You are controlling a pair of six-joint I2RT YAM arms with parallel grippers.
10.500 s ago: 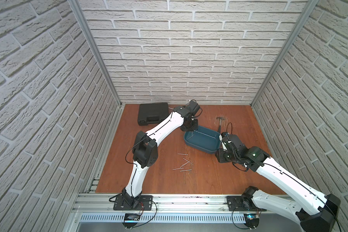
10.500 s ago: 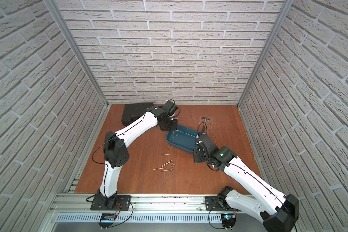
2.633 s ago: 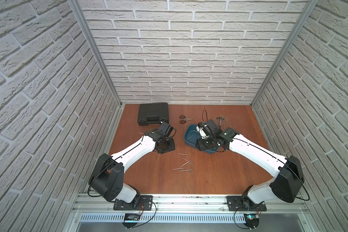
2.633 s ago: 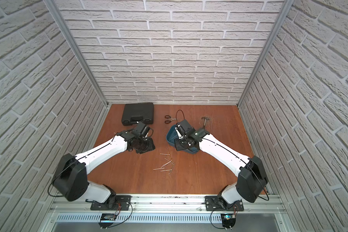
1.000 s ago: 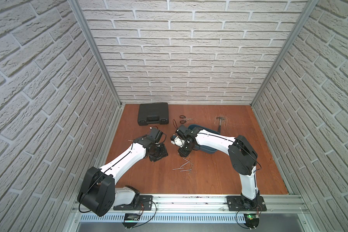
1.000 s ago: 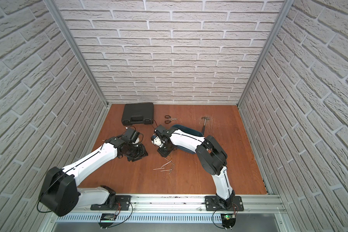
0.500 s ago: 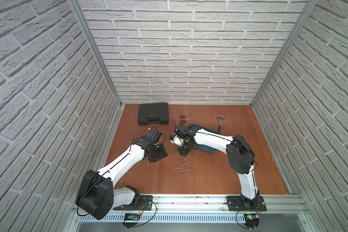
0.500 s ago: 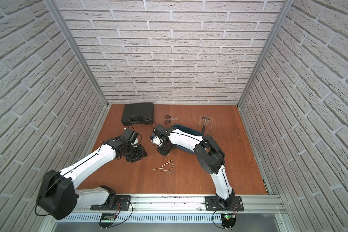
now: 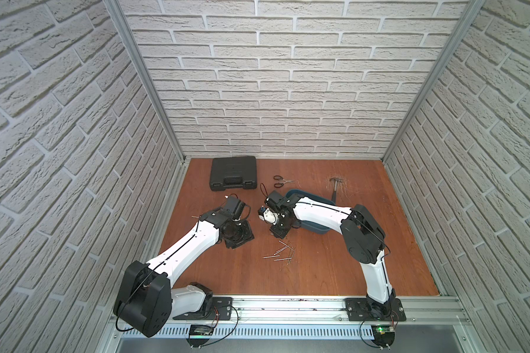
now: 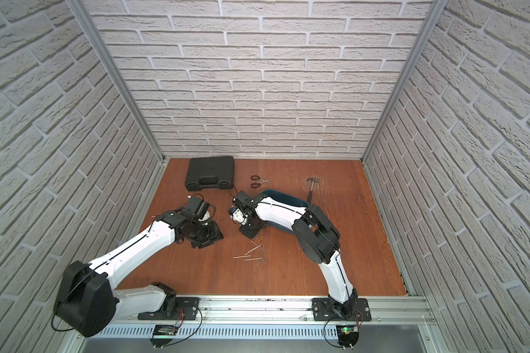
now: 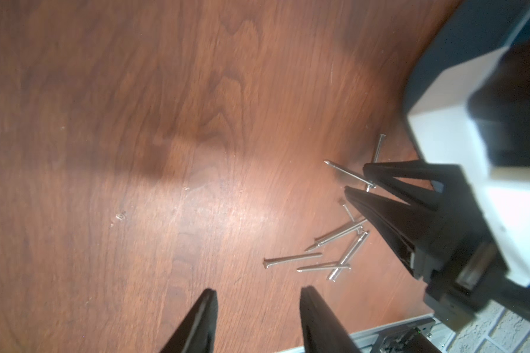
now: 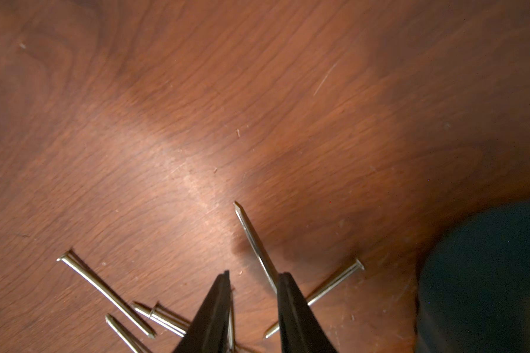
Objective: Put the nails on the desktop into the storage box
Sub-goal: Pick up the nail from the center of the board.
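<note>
Over the desktop, left gripper spread, empty; right gripper astride a tilted nail, hold unclear.

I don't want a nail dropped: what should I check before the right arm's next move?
1. Nail between the jaws of the right gripper: ok.
2. Jaws shut on it: not ok, a gap shows.
3. Neighbouring nail clear of the fingers: not ok, it passes under one.
4. Left gripper open, empty, away from the nails: ok.
5. Storage box interior free: cannot tell, the right arm covers most of it.
</note>
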